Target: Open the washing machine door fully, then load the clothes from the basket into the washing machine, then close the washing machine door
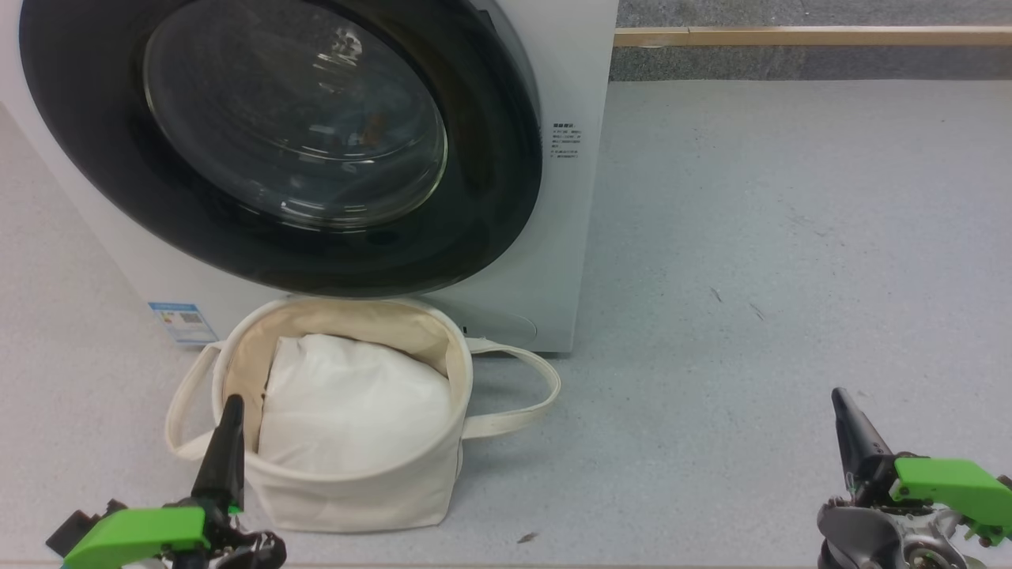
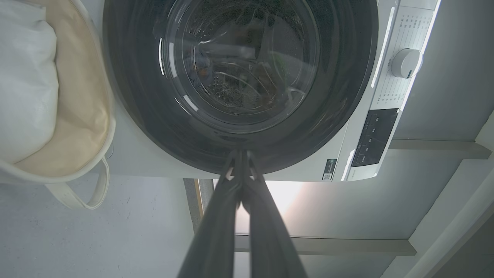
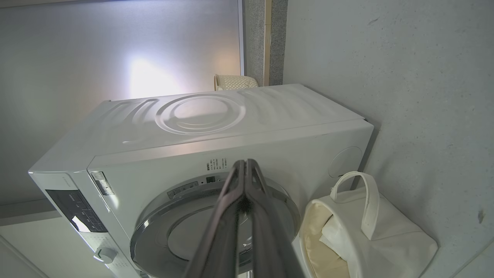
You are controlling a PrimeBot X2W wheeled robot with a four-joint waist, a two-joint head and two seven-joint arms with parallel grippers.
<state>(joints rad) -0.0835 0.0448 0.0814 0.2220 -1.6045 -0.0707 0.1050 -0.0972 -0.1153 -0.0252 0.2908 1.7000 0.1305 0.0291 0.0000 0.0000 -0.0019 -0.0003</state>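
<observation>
The white washing machine (image 1: pixel 569 237) fills the upper left of the head view. The washing machine door (image 1: pixel 103 158), with its black rim and glass bowl, lies shut against the front. Behind the glass a dim patch of blue and orange-brown clothes (image 2: pixel 200 69) shows. The cream basket (image 1: pixel 356 498) stands on the floor just before the door and holds white clothes (image 1: pixel 348 403). My left gripper (image 1: pixel 232 407) is shut and empty at the basket's near left rim. My right gripper (image 1: pixel 840 399) is shut and empty over bare floor, far right of the basket.
Grey speckled floor (image 1: pixel 751 237) spreads to the right of the machine up to a wooden strip (image 1: pixel 791 35) along the wall. The machine's knob (image 2: pixel 405 63) and dark panel (image 2: pixel 376 135) face the left wrist. A perforated cream bin (image 3: pixel 235 82) stands behind the machine.
</observation>
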